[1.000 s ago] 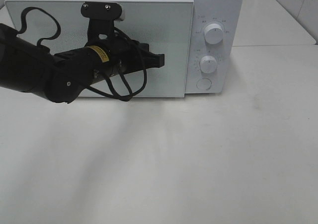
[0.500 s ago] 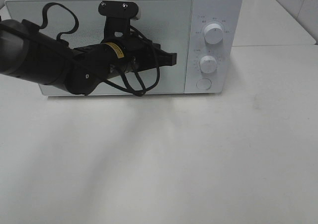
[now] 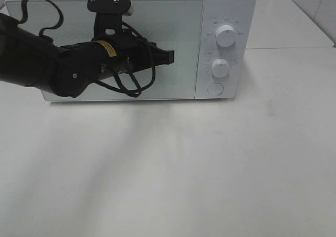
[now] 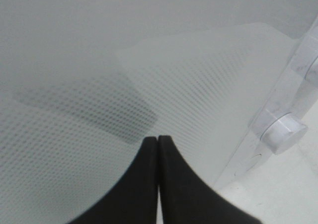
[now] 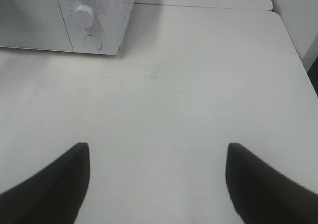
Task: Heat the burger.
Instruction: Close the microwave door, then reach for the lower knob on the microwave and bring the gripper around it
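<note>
A white microwave (image 3: pixel 226 6) stands at the back of the table (image 3: pixel 210 168), its door (image 3: pixel 181 32) shut. The door's glass is pale and dotted with a fine mesh, and nothing shows through it. To the right of the door the panel carries an upper knob (image 3: pixel 226 35), a lower knob (image 3: pixel 220 68) and a round button (image 3: pixel 215 89) below them. Small grey marks ring both knobs, too small to read. No brand name can be made out on the casing.

The left arm reaches across the front of the door from the left of the high view. A yellow label (image 3: pixel 106 49) with dark print sits on its wrist, but the print is too small to read. Black cable (image 3: pixel 137 87) loops beneath it.

The left tool (image 3: pixel 169 57) has its two fingers pressed flat together with nothing between them. Its tip points toward the door's right part, short of the panel. The wrist view shows the tip close before the mesh glass, but I cannot tell whether it touches.

The right tool (image 5: pixel 158 147) hangs over bare table well in front of the microwave, its fingers spread wide and empty.

The burger shows in no view. I cannot tell where it lies or how it stands to either tool.
</note>
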Controlling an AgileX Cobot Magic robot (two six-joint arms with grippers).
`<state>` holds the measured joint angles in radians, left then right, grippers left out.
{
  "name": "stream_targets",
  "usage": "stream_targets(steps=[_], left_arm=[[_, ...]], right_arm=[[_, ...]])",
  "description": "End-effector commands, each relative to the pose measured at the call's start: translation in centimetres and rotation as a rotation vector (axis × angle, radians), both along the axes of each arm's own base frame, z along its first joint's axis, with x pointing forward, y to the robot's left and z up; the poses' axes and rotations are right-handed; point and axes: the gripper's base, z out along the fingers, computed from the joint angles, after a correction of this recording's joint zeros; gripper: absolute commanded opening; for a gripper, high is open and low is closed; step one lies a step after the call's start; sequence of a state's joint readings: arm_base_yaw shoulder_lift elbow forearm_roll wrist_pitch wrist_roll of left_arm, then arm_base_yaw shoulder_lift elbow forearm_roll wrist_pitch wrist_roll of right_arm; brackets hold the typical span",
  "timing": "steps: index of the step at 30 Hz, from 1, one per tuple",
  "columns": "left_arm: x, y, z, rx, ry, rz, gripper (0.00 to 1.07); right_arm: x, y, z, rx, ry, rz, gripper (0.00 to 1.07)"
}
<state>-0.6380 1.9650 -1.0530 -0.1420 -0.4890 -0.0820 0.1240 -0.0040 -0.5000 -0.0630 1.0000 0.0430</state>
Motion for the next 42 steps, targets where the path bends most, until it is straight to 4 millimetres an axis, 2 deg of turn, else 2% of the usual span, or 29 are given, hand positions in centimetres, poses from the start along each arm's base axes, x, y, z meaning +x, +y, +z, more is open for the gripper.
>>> stream_targets(steps=[1, 6, 8, 9, 11, 12, 13, 14, 15, 16, 17, 18, 19, 20, 21, 35, 42], left_arm=[[-1.0, -0.1, 0.8, -0.015, -0.016, -0.011, 0.00], [-2.9, -0.8, 0.6, 0.037, 0.068, -0.062, 0.01], [-4.0, -1.4, 0.9, 0.071, 0.123, -0.097, 0.09], [-4.0, -1.4, 0.9, 0.071, 0.123, -0.097, 0.09], [-4.9, -1.6, 1.4, 0.097, 0.166, -0.123, 0.21], [-4.9, -1.6, 1.4, 0.097, 0.166, -0.123, 0.21], [-5.4, -1.6, 1.6, 0.119, 0.204, -0.135, 0.32], [-5.4, -1.6, 1.6, 0.119, 0.204, -0.135, 0.32], [-5.6, -1.5, 1.6, 0.130, 0.223, -0.138, 0.41], [-6.1, -1.5, 1.6, 0.152, 0.267, -0.146, 0.60], [-6.1, -1.5, 1.6, 0.152, 0.267, -0.146, 0.60], [-6.4, -1.3, 1.6, 0.171, 0.305, -0.149, 0.82], [-6.6, -1.1, 1.6, 0.186, 0.333, -0.151, 0.92], [-6.6, -1.1, 1.6, 0.186, 0.333, -0.151, 0.92], [-7.1, -0.8, 1.6, 0.217, 0.385, -0.158, 1.01], [-10.4, 1.5, 3.4, 0.399, 0.650, -0.207, 1.00], [-11.5, 2.8, 3.3, 0.478, 0.793, -0.203, 1.00]], right_arm=[[-0.4, 0.0, -0.1, 0.001, -0.032, 0.000, 0.74], [-0.4, 0.0, -0.1, 0.001, -0.032, 0.000, 0.74], [-0.4, 0.0, -0.1, 0.001, -0.032, 0.000, 0.74], [-0.4, 0.0, -0.1, 0.001, -0.032, 0.000, 0.74], [-0.4, 0.0, -0.1, 0.001, -0.032, 0.000, 0.74], [-0.4, 0.0, -0.1, 0.001, -0.032, 0.000, 0.74], [-0.4, 0.0, -0.1, 0.001, -0.032, 0.000, 0.74], [-0.4, 0.0, -0.1, 0.001, -0.032, 0.000, 0.74], [-0.4, 0.0, -0.1, 0.001, -0.032, 0.000, 0.74], [-0.4, 0.0, -0.1, 0.001, -0.032, 0.000, 0.74], [-0.4, 0.0, -0.1, 0.001, -0.032, 0.000, 0.74], [-0.4, 0.0, -0.1, 0.001, -0.032, 0.000, 0.74], [-0.4, 0.0, -0.1, 0.001, -0.032, 0.000, 0.74], [-0.4, 0.0, -0.1, 0.001, -0.032, 0.000, 0.74], [-0.4, 0.0, -0.1, 0.001, -0.032, 0.000, 0.74], [-0.4, 0.0, -0.1, 0.001, -0.032, 0.000, 0.74], [-0.4, 0.0, -0.1, 0.001, -0.032, 0.000, 0.74]])
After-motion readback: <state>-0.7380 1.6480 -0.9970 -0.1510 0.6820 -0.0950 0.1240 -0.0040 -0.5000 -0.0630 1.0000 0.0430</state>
